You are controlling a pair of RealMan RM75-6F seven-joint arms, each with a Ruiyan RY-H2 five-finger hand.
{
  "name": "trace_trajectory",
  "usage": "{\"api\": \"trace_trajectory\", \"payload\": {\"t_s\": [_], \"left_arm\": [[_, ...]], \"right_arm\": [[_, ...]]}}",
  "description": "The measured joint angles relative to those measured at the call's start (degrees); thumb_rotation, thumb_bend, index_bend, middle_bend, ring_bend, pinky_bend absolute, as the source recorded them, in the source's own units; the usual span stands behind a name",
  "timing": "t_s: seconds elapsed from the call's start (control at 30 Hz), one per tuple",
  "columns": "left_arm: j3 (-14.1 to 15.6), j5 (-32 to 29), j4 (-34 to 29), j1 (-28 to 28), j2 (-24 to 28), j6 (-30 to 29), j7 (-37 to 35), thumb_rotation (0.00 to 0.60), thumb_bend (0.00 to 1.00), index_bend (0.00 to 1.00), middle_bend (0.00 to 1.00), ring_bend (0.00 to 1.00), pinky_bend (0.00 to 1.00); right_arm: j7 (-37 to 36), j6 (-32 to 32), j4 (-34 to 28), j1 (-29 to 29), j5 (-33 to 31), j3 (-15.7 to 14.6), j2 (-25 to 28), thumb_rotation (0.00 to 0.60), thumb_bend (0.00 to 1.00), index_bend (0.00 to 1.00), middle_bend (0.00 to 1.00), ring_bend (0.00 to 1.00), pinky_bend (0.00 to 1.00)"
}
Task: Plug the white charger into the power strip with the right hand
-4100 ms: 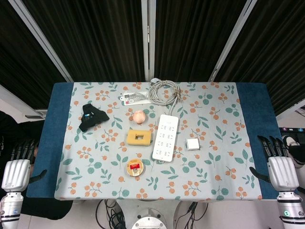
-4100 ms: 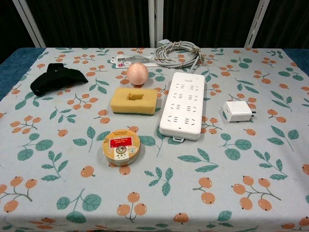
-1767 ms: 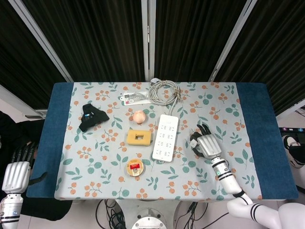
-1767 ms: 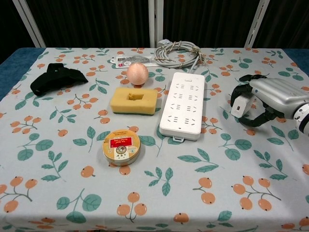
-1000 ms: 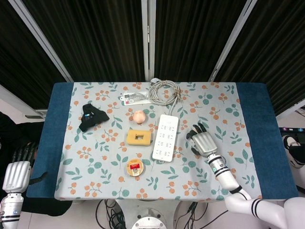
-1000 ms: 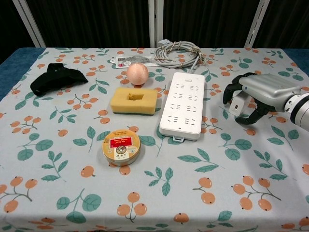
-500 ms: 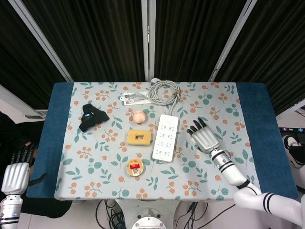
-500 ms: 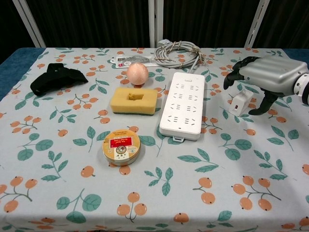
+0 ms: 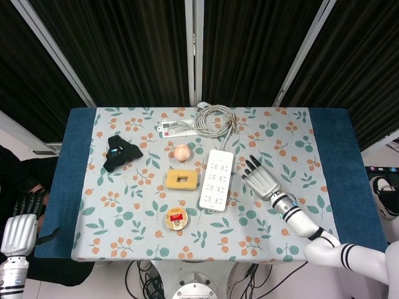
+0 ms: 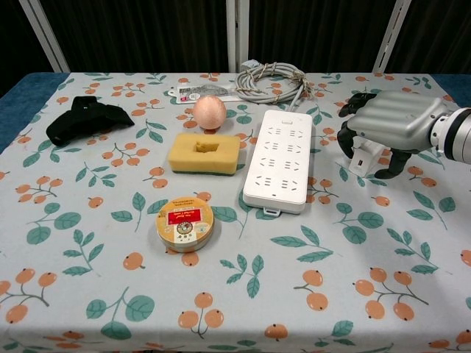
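Note:
The white charger [image 10: 364, 158] stands tilted on the tablecloth just right of the white power strip [image 10: 278, 158] [image 9: 216, 179]. My right hand [image 10: 394, 121] [image 9: 260, 180] arches over it from the right. Its dark fingertips [image 10: 346, 140] reach down at the charger's left side, and the thumb [image 10: 397, 165] hangs low on the right with a small gap. I cannot see whether the charger is truly gripped. The head view hides the charger under the hand. My left hand [image 9: 19, 232] hangs off the table's near left corner, fingers straight and holding nothing.
Left of the strip lie a yellow sponge [image 10: 204, 153], a pink ball [image 10: 210, 110] and a round tin [image 10: 184, 223]. A black item [image 10: 82, 118] sits far left. The strip's coiled grey cable [image 10: 276, 81] and a flat packet [image 10: 195, 93] lie at the back.
My right hand came in from the table's right edge to the charger, which went from lying flat to standing tilted. Over the last half second the hand sank back down over it.

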State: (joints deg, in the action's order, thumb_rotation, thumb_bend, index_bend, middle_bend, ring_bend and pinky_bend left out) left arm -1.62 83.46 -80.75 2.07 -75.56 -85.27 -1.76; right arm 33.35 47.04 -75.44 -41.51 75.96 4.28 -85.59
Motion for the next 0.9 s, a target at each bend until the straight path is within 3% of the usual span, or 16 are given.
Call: {"api": "trace_trajectory", "payload": {"t_s": [0.13, 0.33, 0.5, 0.7, 0.9], "left_arm": [[-0.1, 0.0, 0.2, 0.0, -0.1, 0.1, -0.2, 0.600, 0.14, 0.07, 0.03, 0.00, 0.00], [-0.1, 0.0, 0.4, 0.0, -0.2, 0.2, -0.5, 0.600, 0.14, 0.07, 0.03, 0.00, 0.00], [-0.1, -0.1, 0.7, 0.0, -0.3, 0.3, -0.9, 0.600, 0.14, 0.07, 0.03, 0.00, 0.00], [-0.1, 0.2, 1.0, 0.2, -0.4, 0.5, -1.0, 0.600, 0.14, 0.07, 0.03, 0.00, 0.00], [-0.1, 0.5, 0.8, 0.5, -0.2, 0.7, -0.7, 0.600, 0.14, 0.07, 0.03, 0.00, 0.00]], "right_arm": [[-1.0, 0.4, 1.4, -0.2, 0.1, 0.0, -0.7, 0.600, 0.21, 0.51, 0.38, 0.14, 0.00], [-3.9, 1.9, 2.2, -0.2, 0.3, 0.6, -1.5, 0.600, 0.32, 0.67, 0.49, 0.24, 0.01], [-10.2, 3.8, 1.8, 0.6, 0.4, 1.6, -1.5, 0.600, 0.34, 0.71, 0.53, 0.27, 0.03], [-24.2, 7.1, 1.1, 2.8, 0.2, 3.4, -1.4, 0.600, 0.34, 0.71, 0.53, 0.27, 0.03], [-43.3, 7.7, 2.4, 5.0, -0.9, 5.0, -2.8, 0.600, 0.33, 0.70, 0.53, 0.27, 0.00]]}}
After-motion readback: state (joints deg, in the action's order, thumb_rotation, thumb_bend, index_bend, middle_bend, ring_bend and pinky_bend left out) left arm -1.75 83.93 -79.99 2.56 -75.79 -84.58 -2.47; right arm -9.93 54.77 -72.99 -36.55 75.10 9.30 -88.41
